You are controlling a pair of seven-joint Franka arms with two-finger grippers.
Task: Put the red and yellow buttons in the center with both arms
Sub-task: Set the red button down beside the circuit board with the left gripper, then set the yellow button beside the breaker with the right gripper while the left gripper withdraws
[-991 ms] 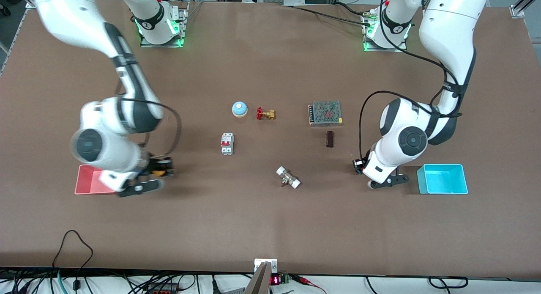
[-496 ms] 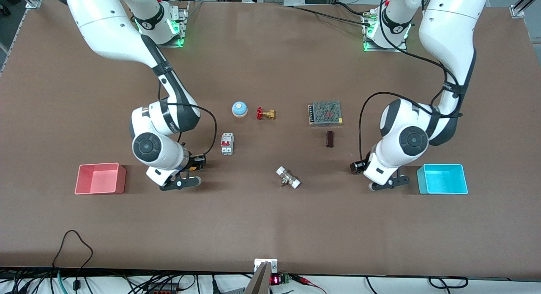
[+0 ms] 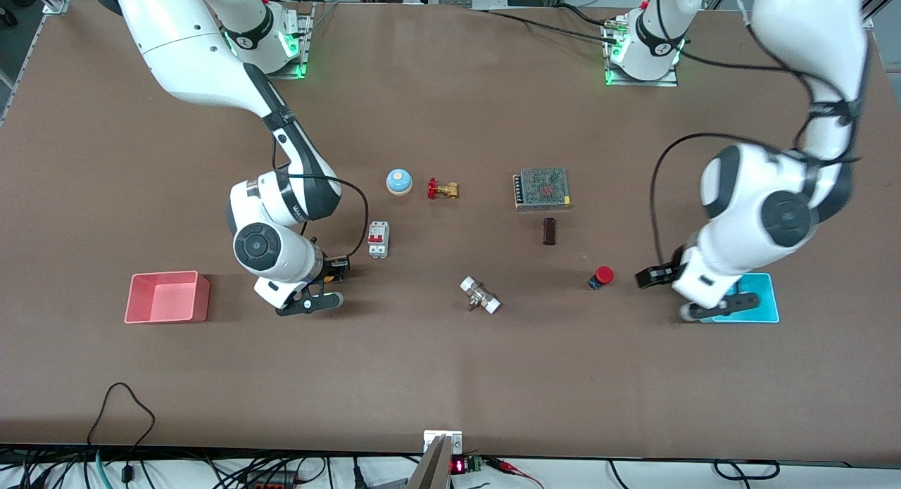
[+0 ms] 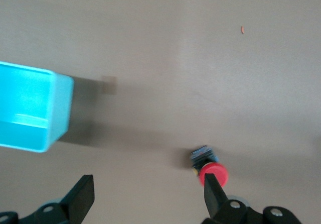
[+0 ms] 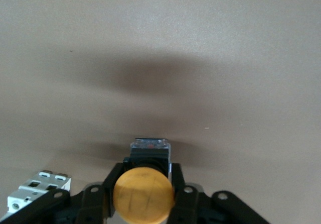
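Observation:
The red button point(image 3: 602, 276) stands upright on the brown table, free, between the dark block and the blue bin; it also shows in the left wrist view point(image 4: 210, 171). My left gripper point(image 3: 719, 307) is open and empty over the table beside the blue bin. My right gripper point(image 3: 310, 302) is low over the table, close to the white breaker. It is shut on the yellow button point(image 5: 143, 194), gripping its dark base. The wrist hides the yellow button in the front view.
A blue bin point(image 3: 771, 300) stands at the left arm's end and a red bin point(image 3: 167, 297) at the right arm's end. Mid-table: a white breaker point(image 3: 378, 239), bell point(image 3: 398, 181), brass valve point(image 3: 442, 189), mesh-topped box point(image 3: 541, 188), dark block point(image 3: 550, 231), white-ended fitting point(image 3: 480, 296).
My left gripper has let go of the red button and moved toward the blue bin. My right gripper has carried the yellow button from the red bin toward the breaker.

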